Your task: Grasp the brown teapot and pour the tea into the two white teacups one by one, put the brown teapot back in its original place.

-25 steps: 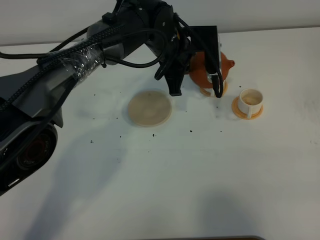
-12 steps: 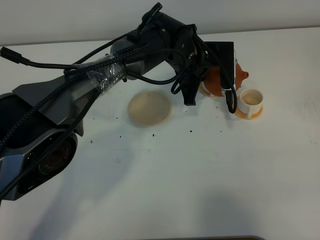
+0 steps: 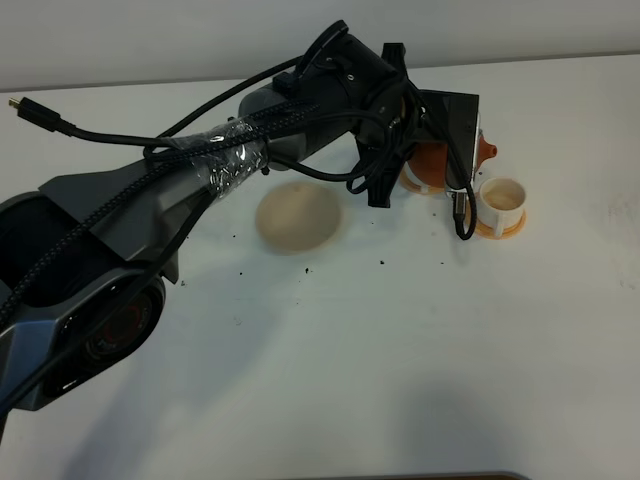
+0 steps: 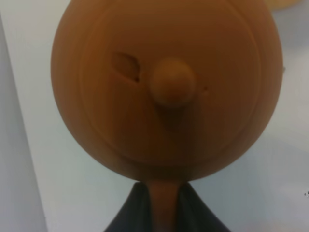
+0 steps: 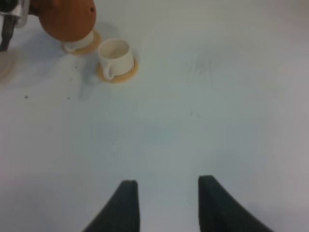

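My left gripper (image 4: 163, 189) is shut on the loop handle of the brown teapot (image 4: 166, 82), which fills the left wrist view. In the high view the teapot (image 3: 432, 160) hangs above one white teacup (image 3: 414, 183), its spout near the other teacup (image 3: 502, 197). Both cups stand on orange saucers. The tea is hidden; the right cup's inside looks pale. The beige coaster, the original place (image 3: 297, 217), lies bare to the left. My right gripper (image 5: 166, 203) is open over bare table, far from the teapot (image 5: 67, 19) and the teacup (image 5: 115, 54).
The left arm with its cables (image 3: 230, 160) stretches across the white table (image 3: 330, 360) from the left. Small dark specks dot the table near the coaster. The table's far edge runs just behind the cups.
The left arm has carried the teapot to the right, from over the left cup toward the right cup. The right gripper's earlier state is not shown.
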You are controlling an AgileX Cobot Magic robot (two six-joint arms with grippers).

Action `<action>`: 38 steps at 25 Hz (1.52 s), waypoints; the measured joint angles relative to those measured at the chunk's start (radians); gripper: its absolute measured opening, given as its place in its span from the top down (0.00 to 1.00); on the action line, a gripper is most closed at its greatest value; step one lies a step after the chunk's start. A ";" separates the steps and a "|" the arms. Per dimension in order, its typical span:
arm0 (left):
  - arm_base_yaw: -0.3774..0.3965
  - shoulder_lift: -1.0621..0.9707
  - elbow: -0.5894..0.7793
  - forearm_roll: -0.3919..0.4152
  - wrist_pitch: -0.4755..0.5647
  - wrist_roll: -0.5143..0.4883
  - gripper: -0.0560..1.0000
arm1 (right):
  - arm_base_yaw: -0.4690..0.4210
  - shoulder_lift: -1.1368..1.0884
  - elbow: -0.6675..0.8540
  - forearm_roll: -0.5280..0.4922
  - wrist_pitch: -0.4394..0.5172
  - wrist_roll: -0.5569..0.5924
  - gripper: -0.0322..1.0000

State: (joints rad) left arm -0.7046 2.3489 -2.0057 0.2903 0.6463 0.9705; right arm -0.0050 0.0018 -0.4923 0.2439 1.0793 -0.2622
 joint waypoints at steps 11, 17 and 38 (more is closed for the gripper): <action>-0.012 0.000 0.000 0.039 -0.007 -0.060 0.84 | 0.000 0.000 0.000 0.000 0.000 0.000 0.69; -0.012 0.000 0.000 0.075 -0.018 -0.064 0.84 | 0.000 0.000 0.000 0.000 0.000 0.000 0.69; -0.053 0.002 0.000 0.292 -0.130 0.004 0.84 | 0.000 0.000 0.000 0.000 0.000 0.000 0.69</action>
State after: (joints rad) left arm -0.7575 2.3511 -2.0057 0.5822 0.5162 0.9748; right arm -0.0050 0.0018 -0.4923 0.2439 1.0793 -0.2622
